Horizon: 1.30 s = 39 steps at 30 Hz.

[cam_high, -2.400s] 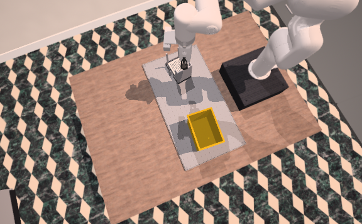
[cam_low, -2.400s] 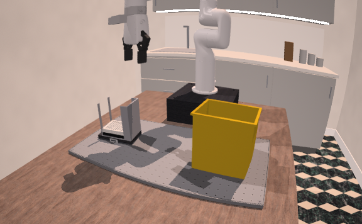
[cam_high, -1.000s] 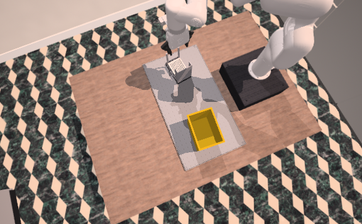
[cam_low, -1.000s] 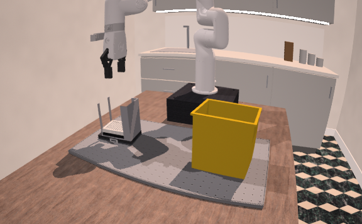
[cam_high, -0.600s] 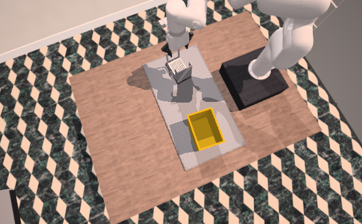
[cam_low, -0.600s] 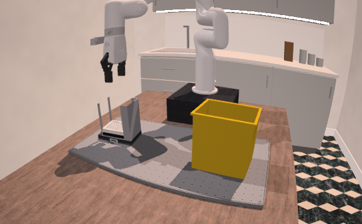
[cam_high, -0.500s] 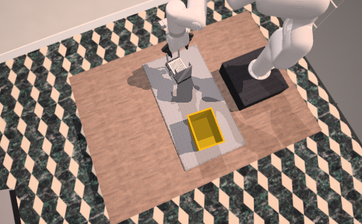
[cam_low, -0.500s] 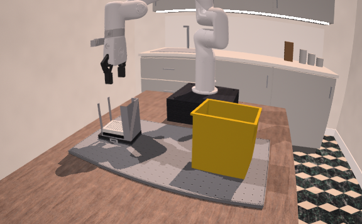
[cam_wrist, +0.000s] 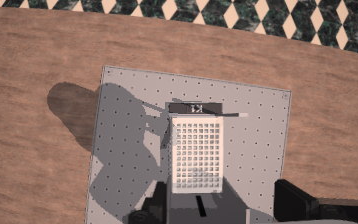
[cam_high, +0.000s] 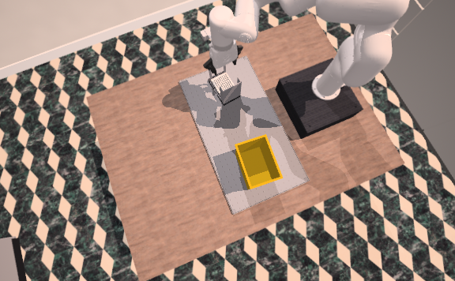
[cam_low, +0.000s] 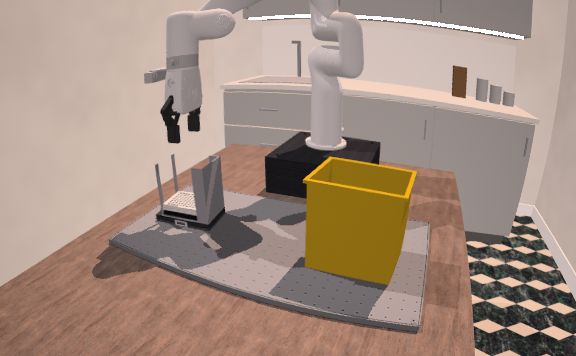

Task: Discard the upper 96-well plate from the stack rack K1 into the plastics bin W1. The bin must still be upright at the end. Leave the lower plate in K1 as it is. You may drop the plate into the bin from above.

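The stack rack K1 point(cam_low: 192, 197) stands at the far end of the grey perforated mat, with two thin posts and a grey back wall. The white upper 96-well plate point(cam_wrist: 197, 154) lies on top in the rack; it also shows in the top view point(cam_high: 220, 82) and the exterior view point(cam_low: 180, 201). The lower plate is hidden beneath it. My gripper point(cam_low: 181, 122) is open and empty, well above the rack; its dark fingers show at the bottom edge of the wrist view point(cam_wrist: 225, 205). The yellow bin W1 point(cam_low: 359, 219) point(cam_high: 258, 160) stands upright at the mat's other end and looks empty.
The arm's black base block point(cam_low: 322, 162) sits behind the bin. The rack's posts point(cam_low: 166, 182) rise above the plate. A kitchen counter with canisters point(cam_low: 494, 92) runs along the back wall. A label plate K1 point(cam_wrist: 195, 108) lies at the rack's front.
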{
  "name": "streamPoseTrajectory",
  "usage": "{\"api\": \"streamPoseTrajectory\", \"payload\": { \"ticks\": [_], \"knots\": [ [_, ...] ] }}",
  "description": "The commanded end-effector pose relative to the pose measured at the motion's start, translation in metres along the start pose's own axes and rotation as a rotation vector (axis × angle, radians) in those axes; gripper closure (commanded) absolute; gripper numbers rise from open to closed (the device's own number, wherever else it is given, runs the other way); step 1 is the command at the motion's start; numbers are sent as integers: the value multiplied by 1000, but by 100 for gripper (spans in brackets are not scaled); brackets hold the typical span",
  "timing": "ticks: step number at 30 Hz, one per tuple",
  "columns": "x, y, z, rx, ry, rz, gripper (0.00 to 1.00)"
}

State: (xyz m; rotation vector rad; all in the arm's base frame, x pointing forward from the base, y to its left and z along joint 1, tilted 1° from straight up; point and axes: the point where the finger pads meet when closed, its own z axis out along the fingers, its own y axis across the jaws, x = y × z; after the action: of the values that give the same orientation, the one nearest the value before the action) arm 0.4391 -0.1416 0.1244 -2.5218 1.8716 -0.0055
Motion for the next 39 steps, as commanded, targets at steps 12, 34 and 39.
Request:
{"api": "streamPoseTrajectory", "payload": {
  "ticks": [12, 34, 39],
  "knots": [
    [0, -1, 19, 3, 2, 0, 0],
    [0, -2, 52, 3, 2, 0, 0],
    [0, -2, 61, 3, 2, 0, 0]
  ]
}}
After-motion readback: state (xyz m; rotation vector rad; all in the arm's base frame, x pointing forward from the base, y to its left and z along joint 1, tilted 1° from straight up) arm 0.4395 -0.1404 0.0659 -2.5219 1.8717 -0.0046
